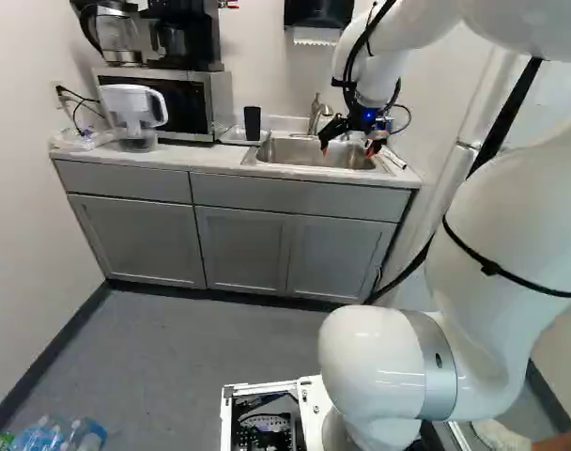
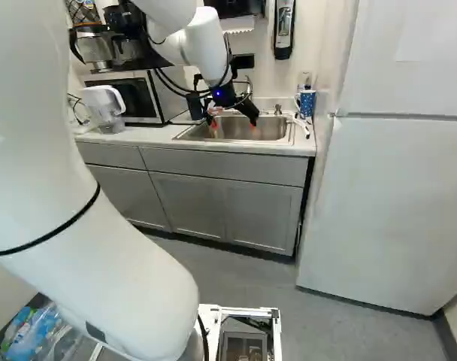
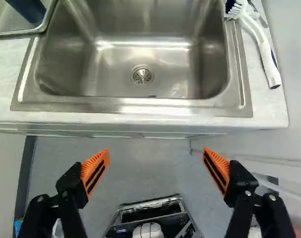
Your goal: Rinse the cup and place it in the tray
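"What's nearest?"

"The gripper (image 3: 155, 152). Its jaws stand wide apart with nothing between them, so it holds no cup. Just ahead is the sink (image 3: 140, 105), with the brush (image 3: 262, 44) on the counter (image 3: 269, 111) beside it."

"And the cup (image 1: 252, 123)?"

"Standing in the tray (image 3: 19, 33), on the microwave (image 1: 215, 103) side of the sink. I can't tell whether it's rinsed, or which way its mouth faces."

"Heavy?"

"Light, I'd guess, probably plastic. Stiff enough for a modest squeeze, but a hard one might bow the wall."

"Where would you take hold?"

"No handle that I can see, so one pad on each side of the wall, about halfway up. Too high and it could swing; too low and the fingertips may catch the tray's rim."

"What about once it's wet?"

"That smooth wall will likely turn slippery. Hold it squarely and tilt it slowly under the faucet (image 1: 316, 113), since water inside adds weight."

"What's that farther round, past the sink?"

"A patterned blue mug (image 2: 307, 102). I take the dark one for ours."
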